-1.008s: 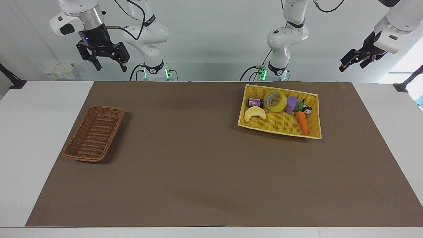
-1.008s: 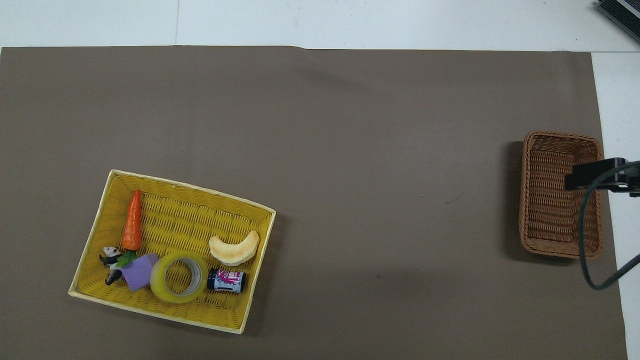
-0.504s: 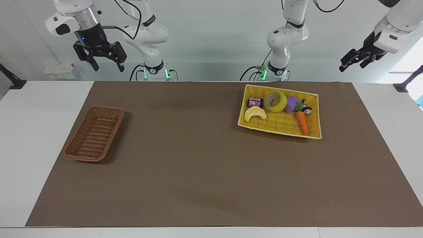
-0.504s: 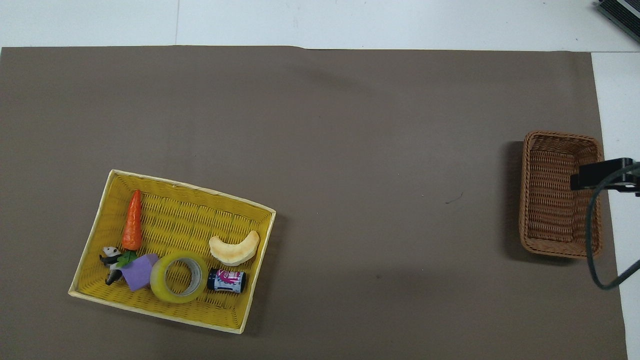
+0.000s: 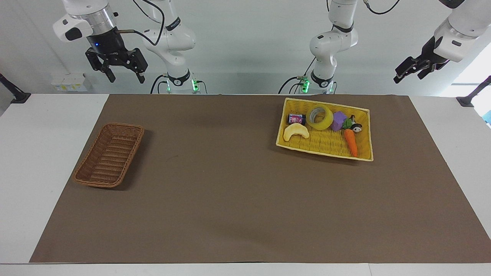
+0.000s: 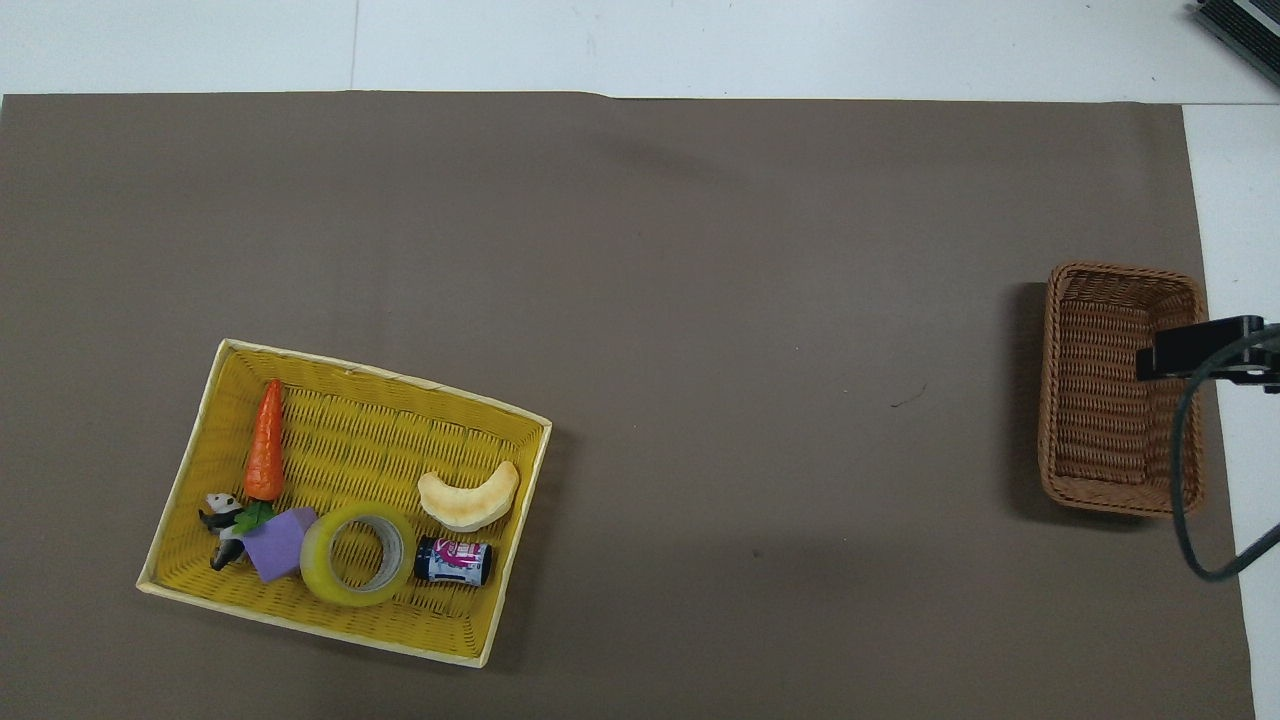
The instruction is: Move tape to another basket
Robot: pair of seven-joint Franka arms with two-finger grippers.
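The tape [image 5: 321, 117], a translucent yellow roll with a pale core, lies in the bright yellow basket [image 5: 326, 143], between a small can and a purple block. It also shows in the overhead view [image 6: 357, 553]. The brown wicker basket [image 5: 109, 154] stands empty at the right arm's end of the table, also in the overhead view [image 6: 1100, 400]. My right gripper [image 5: 126, 78] hangs open and empty, high above that basket's outer edge. My left gripper [image 5: 408, 78] waits open and empty, high above the left arm's end of the table, away from the tape.
The yellow basket [image 6: 370, 440] also holds a pale crescent toy [image 6: 468, 497], a small can [image 6: 453, 560], a purple block [image 6: 275, 541], a carrot [image 6: 265, 440] and a panda figure [image 6: 220, 512]. A brown mat [image 5: 238, 184] covers the table.
My right gripper held nearly still. The left arm and all objects have not moved.
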